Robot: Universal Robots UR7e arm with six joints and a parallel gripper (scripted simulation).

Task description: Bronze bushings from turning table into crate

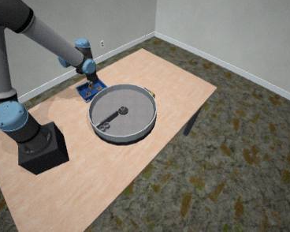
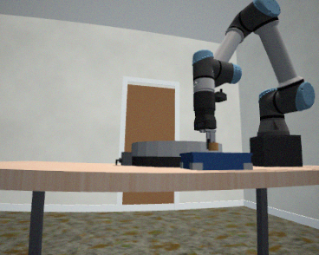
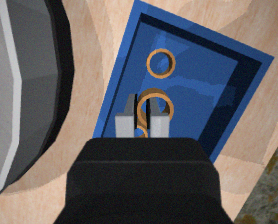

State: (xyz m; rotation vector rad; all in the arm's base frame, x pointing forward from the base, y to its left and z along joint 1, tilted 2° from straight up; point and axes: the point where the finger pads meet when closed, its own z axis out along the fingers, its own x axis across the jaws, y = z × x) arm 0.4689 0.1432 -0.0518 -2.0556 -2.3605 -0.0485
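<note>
My gripper (image 3: 141, 104) is shut on the wall of a bronze bushing (image 3: 151, 107) and holds it low over the blue crate (image 3: 180, 80). In the exterior view the held bushing (image 2: 213, 146) hangs just above the crate's rim (image 2: 216, 160). Another bronze bushing (image 3: 160, 63) lies on the crate floor beyond the fingers. The grey turning table (image 1: 122, 112) stands to the right of the crate (image 1: 91, 91) in the top view. On it lie two steel bushings (image 1: 104, 126) close together near the left wall.
The robot's black base (image 1: 42, 147) stands at the table's near left. The turning table's raised grey rim (image 3: 20, 90) fills the left side of the wrist view, close to the crate. The wooden table edge runs right of the turning table.
</note>
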